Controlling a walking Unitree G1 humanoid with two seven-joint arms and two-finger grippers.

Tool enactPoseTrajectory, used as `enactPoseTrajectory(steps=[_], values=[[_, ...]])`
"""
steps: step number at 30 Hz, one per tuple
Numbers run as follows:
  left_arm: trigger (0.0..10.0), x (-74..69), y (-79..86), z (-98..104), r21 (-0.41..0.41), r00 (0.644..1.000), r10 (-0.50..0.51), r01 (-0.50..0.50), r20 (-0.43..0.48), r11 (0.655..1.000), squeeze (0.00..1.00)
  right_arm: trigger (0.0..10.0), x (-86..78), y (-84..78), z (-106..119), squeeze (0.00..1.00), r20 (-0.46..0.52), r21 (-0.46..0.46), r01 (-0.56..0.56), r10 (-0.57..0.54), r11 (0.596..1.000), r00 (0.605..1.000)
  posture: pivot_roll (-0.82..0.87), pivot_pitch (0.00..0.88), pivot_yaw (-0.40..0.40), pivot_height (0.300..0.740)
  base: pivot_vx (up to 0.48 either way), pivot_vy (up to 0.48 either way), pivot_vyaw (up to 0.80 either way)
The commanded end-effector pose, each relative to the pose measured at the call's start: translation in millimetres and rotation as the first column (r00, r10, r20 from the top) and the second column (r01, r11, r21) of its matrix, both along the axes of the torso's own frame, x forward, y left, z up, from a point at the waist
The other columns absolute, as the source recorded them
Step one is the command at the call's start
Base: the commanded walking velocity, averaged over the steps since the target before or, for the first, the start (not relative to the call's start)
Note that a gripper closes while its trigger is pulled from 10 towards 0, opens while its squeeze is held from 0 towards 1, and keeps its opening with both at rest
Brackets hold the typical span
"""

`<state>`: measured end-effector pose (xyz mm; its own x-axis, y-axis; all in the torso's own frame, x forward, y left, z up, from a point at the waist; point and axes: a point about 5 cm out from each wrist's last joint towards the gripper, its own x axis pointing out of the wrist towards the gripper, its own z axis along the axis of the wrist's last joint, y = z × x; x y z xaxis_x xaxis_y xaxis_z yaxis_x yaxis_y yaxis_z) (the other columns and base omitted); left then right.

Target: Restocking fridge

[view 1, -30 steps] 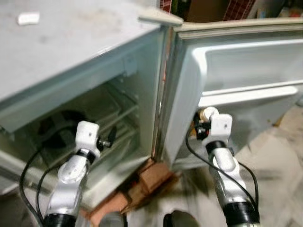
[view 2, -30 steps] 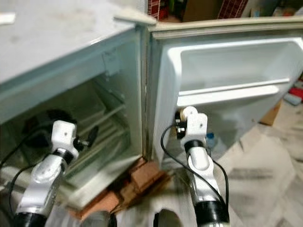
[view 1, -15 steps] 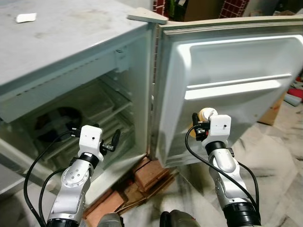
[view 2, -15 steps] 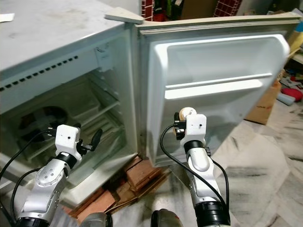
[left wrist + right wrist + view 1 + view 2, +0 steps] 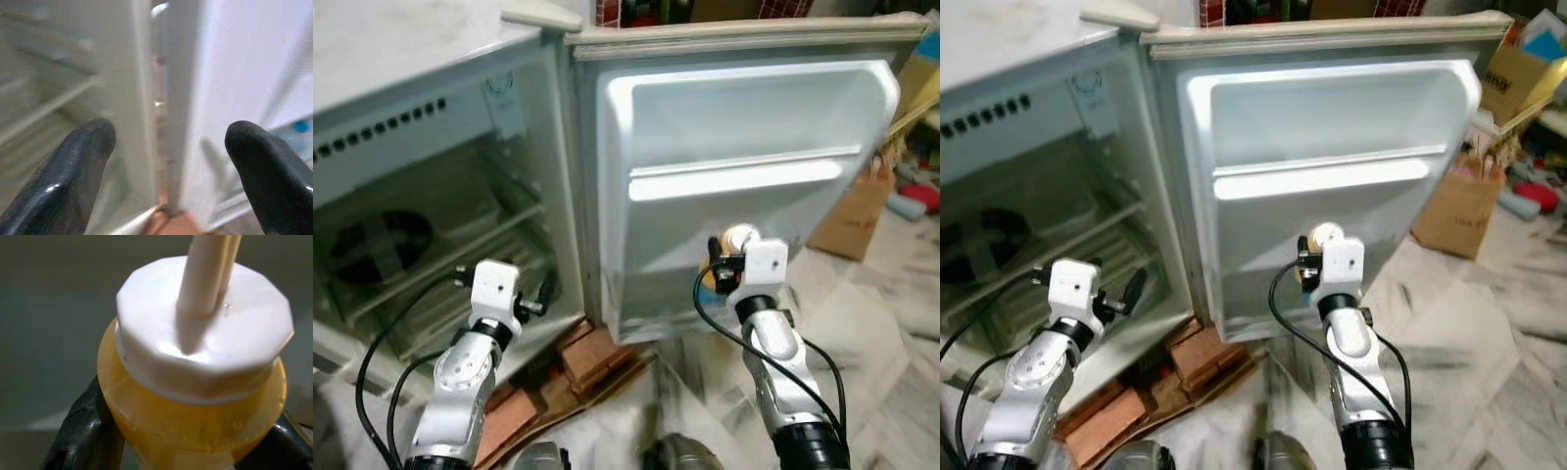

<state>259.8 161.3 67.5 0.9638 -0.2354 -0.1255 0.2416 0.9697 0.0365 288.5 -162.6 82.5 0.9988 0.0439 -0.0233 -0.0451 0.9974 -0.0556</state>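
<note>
**Bottle held up at the open fridge door**

The small fridge (image 5: 421,147) stands with its door (image 5: 734,137) swung fully open, the inner side of the door facing the robot. A moulded door shelf (image 5: 734,181) runs across the door's middle. Inside the cabinet I can make out wire racks (image 5: 440,255) and a dark round shape (image 5: 382,240) at about 9 o'clock from the left arm, too dim to name.

The right tool (image 5: 190,440) is clamped on a yellow bottle (image 5: 195,421) with a white cap (image 5: 205,347); both black fingers (image 5: 83,431) press against the bottle's shoulders, one on each side, and a white stem rises from the cap. From the head view the bottle (image 5: 736,238) sits just in front of the lower part of the door, at 6 o'clock below the door shelf, close to the panel; whether it touches I cannot tell.

The left tool (image 5: 171,161) hangs wide, its two fingertips well apart with nothing between them, pointed at the hinge edge where cabinet and door meet. It hovers low before the fridge opening (image 5: 533,294).

Bricks (image 5: 592,357) and flattened cardboard (image 5: 524,416) lie on the floor under the fridge's front corner. A cardboard box (image 5: 1454,211) stands on the floor at 3 o'clock from the door
</note>
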Motion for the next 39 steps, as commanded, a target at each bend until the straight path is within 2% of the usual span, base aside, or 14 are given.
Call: enactPoseTrajectory(steps=[1, 14, 16, 18, 21, 26, 39], values=[[10.0, -0.6, 7.1, 1, 0.01, 1.0, 0.022, -0.022, -0.004, 1.0, 0.0, 10.0, -0.8, 1.7, 4, 0.0, 0.016, 0.028, -0.022, 0.022, 0.999, 1.0, 0.06, 0.093, -0.023, 0.74, 0.0, 0.0, 0.0], [10.0, 0.4, 11.0, 1, 0.019, 1.0, 0.026, -0.026, -0.008, 0.999, 0.0, 10.0, -7.4, 12.4, 0, 0.0, -0.012, 0.105, -0.087, 0.088, 0.991, 0.996, 0.06, 0.101, -0.02, 0.74, 0.0, 0.0, 0.0], [10.0, -0.8, 11.8, 1, 0.021, 1.0, 0.027, -0.027, -0.011, 0.999, 0.0, 10.0, -10.2, 15.1, -7, 0.0, -0.059, 0.112, -0.107, 0.114, 0.988, 0.992, 0.06, 0.106, -0.021, 0.74, 0.0, 0.0, 0.0], [10.0, -4.1, 13.3, -1, 0.024, 0.999, 0.031, -0.031, -0.019, 0.999, 0.0, 10.0, -17.2, 19.4, -26, 0.0, -0.176, 0.092, -0.139, 0.153, 0.986, 0.972, 0.07, 0.117, -0.019, 0.74, 0.0, 0.0, 0.0], [10.0, -7.5, 14.6, -3, 0.028, 0.999, 0.033, -0.032, -0.029, 0.999, 0.0, 10.0, -22.4, 20.9, -34, 0.0, -0.213, 0.102, -0.144, 0.163, 0.984, 0.963, 0.07, 0.121, -0.02, 0.74, 0.0, 0.0, 0.0], [10.0, -11.0, 16.0, -3, 0.032, 0.999, 0.033, -0.032, -0.037, 0.999, 0.0, 10.0, -24.6, 21.7, -34, 0.0, -0.213, 0.11, -0.143, 0.164, 0.984, 0.963, 0.07, 0.126, -0.018, 0.736, 0.0, 0.0, 0.0], [10.0, -10.4, 15.6, -2, 0.041, 0.999, 0.035, -0.034, -0.035, 0.999, 0.0, 10.0, -23.4, 19.3, -30, 0.0, -0.195, 0.114, -0.138, 0.158, 0.984, 0.968, 0.07, 0.128, -0.017, 0.662, 0.0, 0.0, 0.0]])
